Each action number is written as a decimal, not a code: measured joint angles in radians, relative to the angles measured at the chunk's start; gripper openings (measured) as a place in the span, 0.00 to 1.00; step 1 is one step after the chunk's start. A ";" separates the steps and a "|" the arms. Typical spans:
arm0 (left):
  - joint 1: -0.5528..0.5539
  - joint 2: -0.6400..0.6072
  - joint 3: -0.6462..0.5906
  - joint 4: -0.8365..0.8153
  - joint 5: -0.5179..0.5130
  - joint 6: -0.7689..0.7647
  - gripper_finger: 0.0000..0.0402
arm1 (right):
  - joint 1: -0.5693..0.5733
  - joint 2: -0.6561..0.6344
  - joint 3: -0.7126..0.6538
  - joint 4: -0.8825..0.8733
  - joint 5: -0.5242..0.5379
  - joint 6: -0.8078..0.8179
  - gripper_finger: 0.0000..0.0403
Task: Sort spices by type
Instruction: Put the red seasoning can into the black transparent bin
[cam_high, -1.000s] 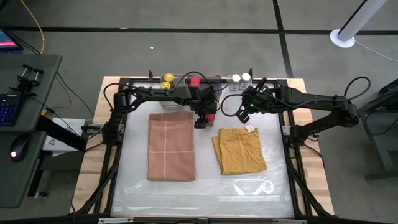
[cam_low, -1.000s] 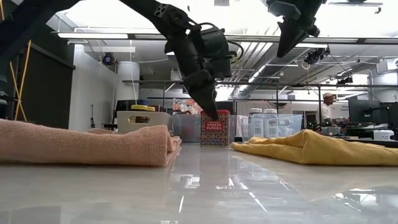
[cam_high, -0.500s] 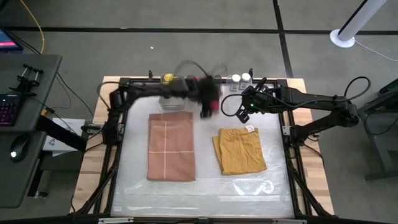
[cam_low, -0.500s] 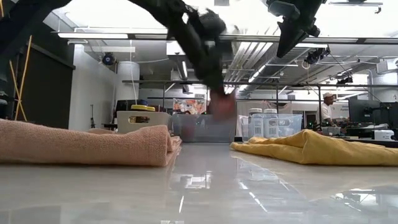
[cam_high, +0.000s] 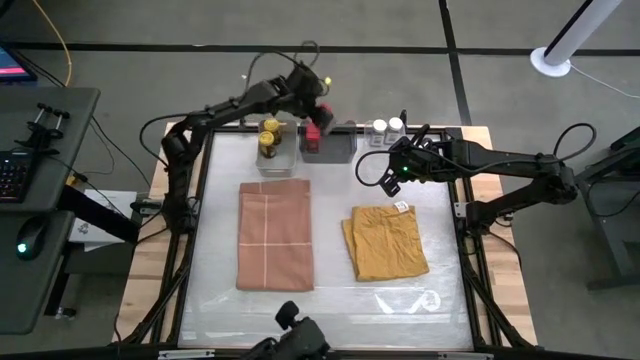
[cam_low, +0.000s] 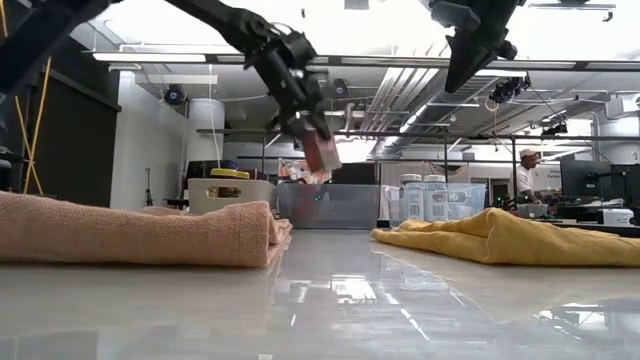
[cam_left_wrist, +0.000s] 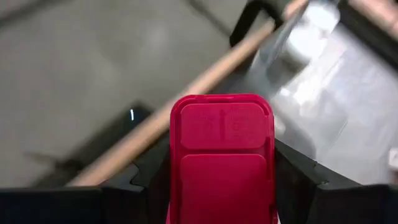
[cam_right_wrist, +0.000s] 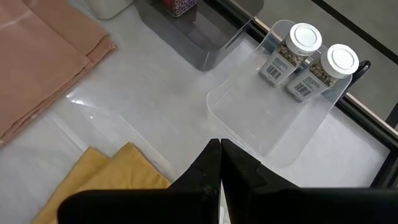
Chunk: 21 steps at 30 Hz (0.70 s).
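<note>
My left gripper (cam_high: 314, 108) is shut on a red boxy tin (cam_left_wrist: 222, 149) and holds it in the air over the bins at the far edge; the low view shows this tin (cam_low: 321, 152) tilted. A second red tin (cam_right_wrist: 180, 5) stands partly in view in the middle grey bin (cam_high: 330, 147). Two yellow-lidded jars (cam_high: 268, 135) stand in the left bin. Two white-topped shakers (cam_right_wrist: 311, 59) stand in the clear right bin (cam_right_wrist: 267, 118). My right gripper (cam_right_wrist: 221, 155) hovers shut, near the shakers' bin and above the table. My left gripper pinches the red tin between its two fingers (cam_left_wrist: 146, 180), one on each of two opposite sides just below the lid (cam_left_wrist: 222, 124). The fingers slant down from above. The tin is lifted clear of the table and bins and hangs tilted.
A folded pink cloth (cam_high: 275, 235) lies left of centre and a folded mustard cloth (cam_high: 385, 240) right of centre on the glossy mat. The black frame rail (cam_high: 440, 135) runs along the far edge behind the bins. A person (cam_low: 525, 170) stands far off in the room.
My left gripper has lifted the red tin off the table between the two cloths and has carried it up and toward the far edge, over the bins. The tin stood upright on the table then and is tilted now. My right arm has kept still.
</note>
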 joint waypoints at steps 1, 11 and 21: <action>-0.004 0.013 -0.002 -0.016 0.000 -0.020 0.46 | 0.000 0.000 0.000 0.000 0.001 0.006 0.00; -0.069 0.116 0.000 0.107 -0.097 -0.364 0.46 | 0.000 0.000 0.000 0.001 0.023 0.044 0.00; -0.099 0.128 0.001 -0.003 -0.302 -0.506 0.46 | 0.000 0.000 0.000 0.002 0.035 0.072 0.00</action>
